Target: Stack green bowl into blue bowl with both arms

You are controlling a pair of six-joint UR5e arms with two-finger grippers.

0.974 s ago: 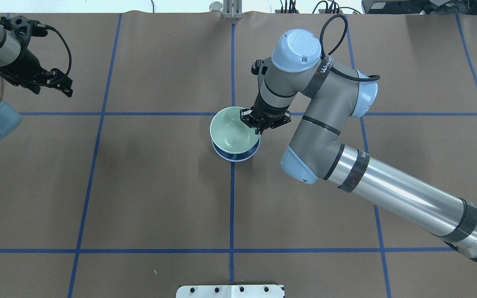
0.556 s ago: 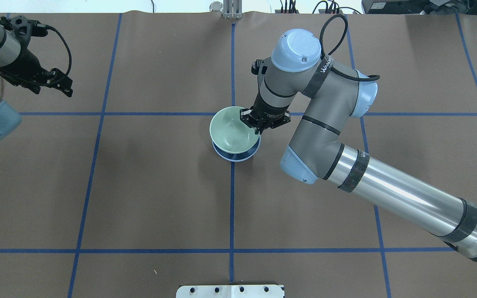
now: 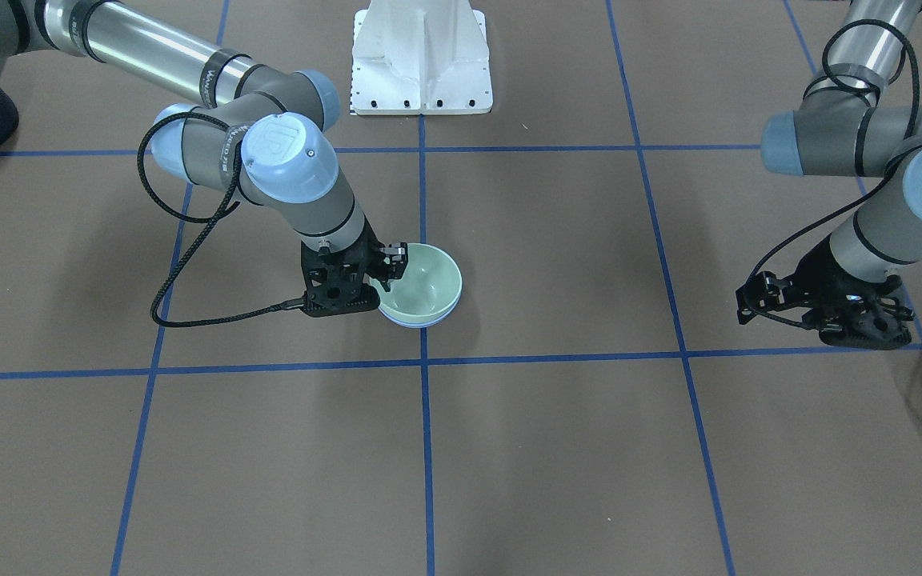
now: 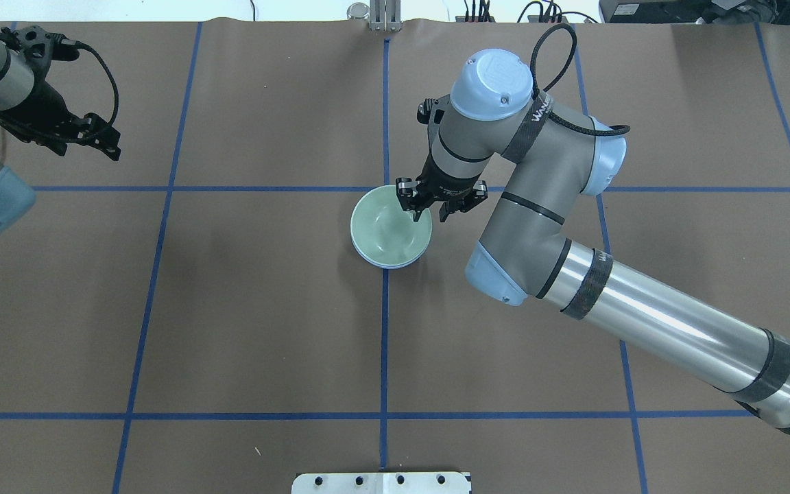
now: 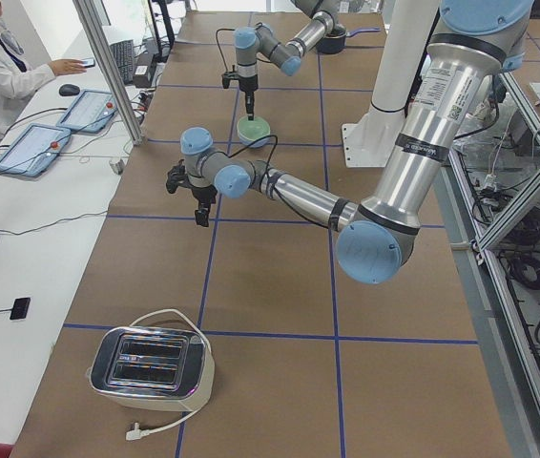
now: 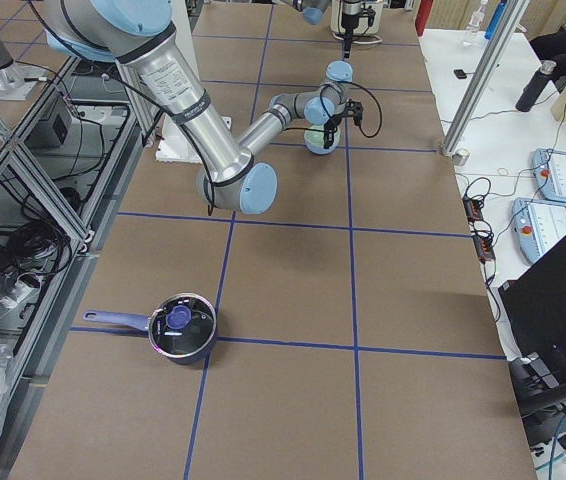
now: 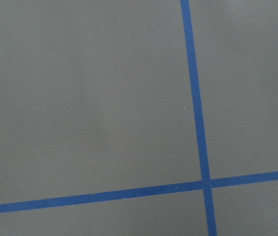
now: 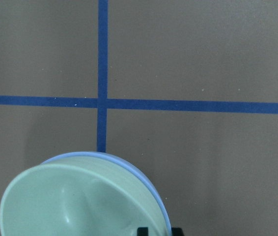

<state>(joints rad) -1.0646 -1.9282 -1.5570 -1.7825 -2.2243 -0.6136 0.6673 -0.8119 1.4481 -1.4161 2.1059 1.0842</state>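
Green bowl (image 4: 388, 230) has dropped level into the blue bowl (image 8: 153, 192), mid-counter (image 4: 265, 309). Right gripper (image 4: 429, 214) is at its rim, jaws now spread. Lifting off askew could snag the rim and tip the stack. Blue shows only a thin edge. Left gripper (image 4: 103, 143) hangs well apart; its jaws are open.

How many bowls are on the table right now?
2. The green bowl sits nested inside the blue bowl at the table's centre, by the right gripper; only the blue bowl's rim shows.
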